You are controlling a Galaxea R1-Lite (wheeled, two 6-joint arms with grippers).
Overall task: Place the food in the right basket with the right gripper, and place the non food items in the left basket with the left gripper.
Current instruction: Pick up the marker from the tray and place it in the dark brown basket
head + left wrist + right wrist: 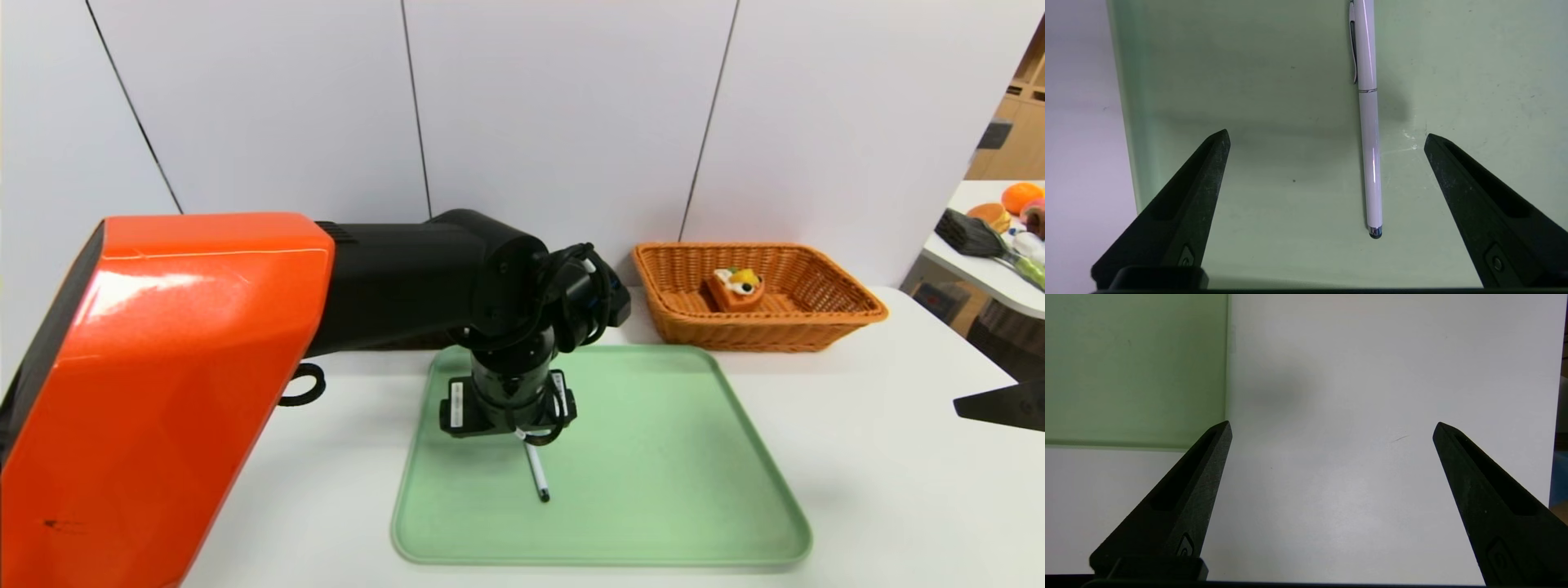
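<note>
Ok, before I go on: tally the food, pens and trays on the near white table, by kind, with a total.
Food, cream-topped orange-brown waffle wedge: 1
Pens, slim white with black tip: 1
Trays, flat green rectangular: 1
Total: 3

white wall panels (563,114) | dark seams (416,106) | white table (906,490) | wooden shelving (1016,139), right

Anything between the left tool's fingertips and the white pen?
Nothing visible: in the left wrist view, only bare green tray shows between the open left tool's two fingertips and the pen.
</note>
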